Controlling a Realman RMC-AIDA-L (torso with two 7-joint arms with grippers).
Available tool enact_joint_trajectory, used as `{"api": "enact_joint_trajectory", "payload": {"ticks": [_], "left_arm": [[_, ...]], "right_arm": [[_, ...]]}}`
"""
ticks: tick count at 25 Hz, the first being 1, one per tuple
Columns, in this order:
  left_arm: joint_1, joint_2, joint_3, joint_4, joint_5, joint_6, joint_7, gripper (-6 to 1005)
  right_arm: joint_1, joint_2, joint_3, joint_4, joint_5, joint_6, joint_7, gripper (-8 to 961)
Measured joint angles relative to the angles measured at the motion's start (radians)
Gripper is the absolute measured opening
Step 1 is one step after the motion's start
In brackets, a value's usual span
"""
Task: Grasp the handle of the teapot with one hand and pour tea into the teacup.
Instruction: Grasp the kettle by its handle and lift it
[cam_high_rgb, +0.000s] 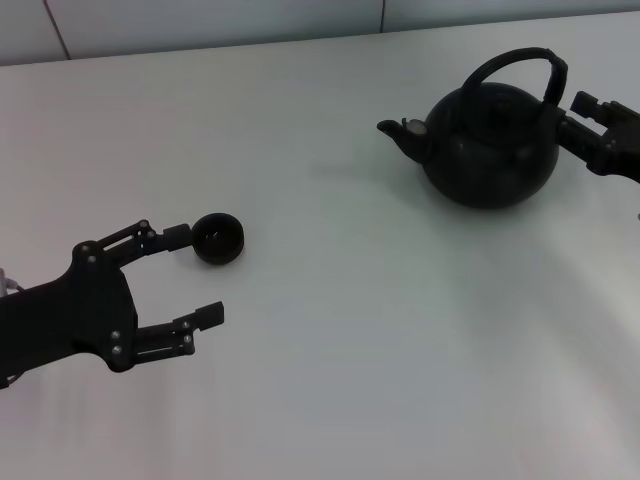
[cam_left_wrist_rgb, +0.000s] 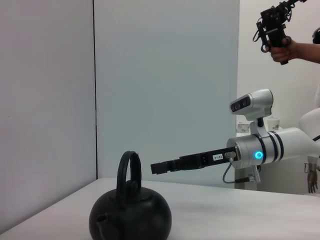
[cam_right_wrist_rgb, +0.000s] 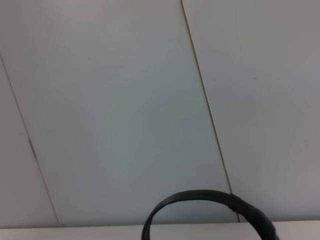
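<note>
Black teapot (cam_high_rgb: 490, 145) sits upright on the white surface (cam_high_rgb: 350, 350) at far right, spout toward the robot's left, handle (cam_high_rgb: 515, 65) arched over the top and not yet held. Teacup (cam_high_rgb: 218, 239) stands well apart at near left, not visibly filled. Nothing poured; grasp, lift, carry and tilt all seem left.

Right gripper (cam_high_rgb: 578, 112) reaches in from the right edge, level with the handle's right leg, just beside it, maybe touching; fingers look spread, nothing clamped. The right wrist view shows only the handle arc against the wall.

Left gripper (cam_high_rgb: 200, 275) hovers well above the surface, fingers spread wide, upper fingertip (cam_high_rgb: 178, 235) higher than the teacup, not closed on it.
</note>
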Motion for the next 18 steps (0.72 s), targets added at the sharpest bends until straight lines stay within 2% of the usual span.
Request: {"api": "enact_joint_trajectory", "payload": {"ticks": [18], "left_arm": [[-0.007,-0.001,-0.002,0.000,0.021,-0.015,0.000,860]], "right_arm": [[-0.022,-0.005,0.008,-0.010,0.001,0.055,0.000,568]]}}
